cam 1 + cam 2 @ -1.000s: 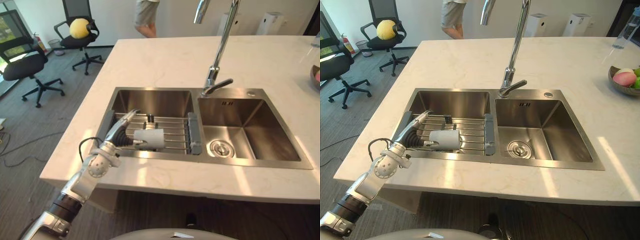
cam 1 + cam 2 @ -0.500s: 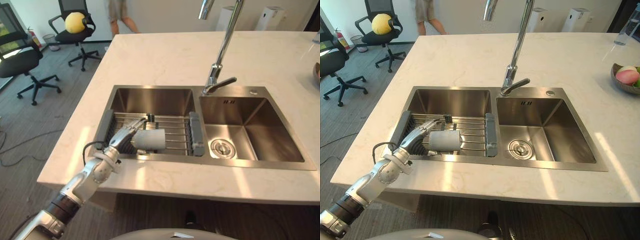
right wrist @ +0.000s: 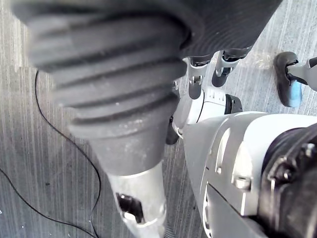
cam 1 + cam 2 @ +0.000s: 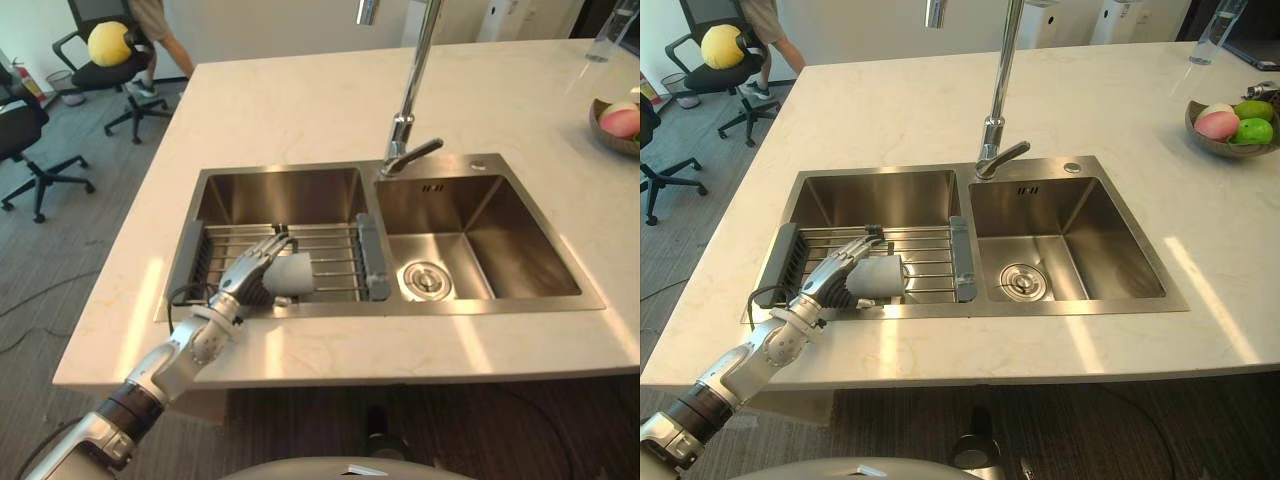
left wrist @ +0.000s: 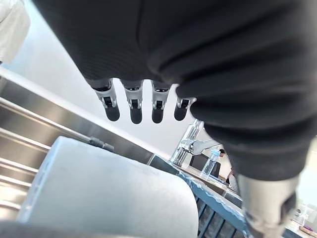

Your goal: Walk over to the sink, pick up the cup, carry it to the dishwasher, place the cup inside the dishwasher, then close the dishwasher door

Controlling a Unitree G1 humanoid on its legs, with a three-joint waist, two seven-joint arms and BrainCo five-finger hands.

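Observation:
A grey cup [image 4: 297, 272] lies on its side on the wire rack [image 4: 335, 250] in the left basin of the steel double sink [image 4: 420, 305]. My left hand [image 4: 247, 272] reaches in from the counter's near edge and rests against the cup's left end, fingers stretched past it on the far side. In the left wrist view the straight fingers [image 5: 131, 106] are just beyond the cup's wall [image 5: 109, 193], with the thumb [image 5: 265, 208] apart on the other side; the hand is open. My right hand [image 3: 200, 79] hangs low over the floor, fingers relaxed.
A tall faucet [image 4: 411, 100] rises behind the divider; the right basin has a drain [image 4: 425, 277]. A fruit bowl [image 4: 1230, 120] and a bottle [image 4: 1212, 30] stand at the counter's far right. Office chairs [image 4: 110, 60] and a person [image 4: 160, 30] are at the far left.
My left hand has come down beside the cup, its fingers reaching past the cup's left end on the far side. The camera has shifted, and the person has walked left toward the chairs.

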